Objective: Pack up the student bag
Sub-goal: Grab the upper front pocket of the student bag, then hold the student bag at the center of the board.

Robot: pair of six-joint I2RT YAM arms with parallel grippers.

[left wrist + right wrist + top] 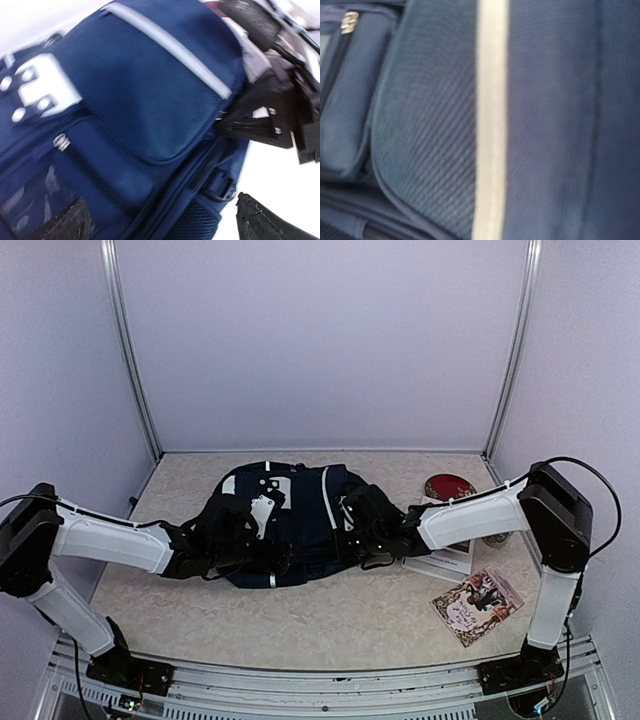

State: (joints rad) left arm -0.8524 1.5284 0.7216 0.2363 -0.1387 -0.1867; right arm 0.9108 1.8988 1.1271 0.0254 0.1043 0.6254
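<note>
The student bag point(300, 530), dark navy with white patches and a pale stripe, lies flat in the middle of the table. My left gripper point(248, 538) is over its left side. In the left wrist view its fingertips point(67, 225) stand wide apart, open, straddling the bag point(150, 100) near a side buckle point(220, 187). My right gripper point(360, 530) is against the bag's right side and also shows in the left wrist view point(265, 115). The right wrist view shows only bag fabric point(420, 125) and the stripe point(490, 125), very close. Its own fingers are hidden.
A red round object point(447, 486) lies at the back right. A white booklet point(447, 562) lies under the right arm. A colourful book point(478, 605) lies at the front right. Walls close in the back and sides.
</note>
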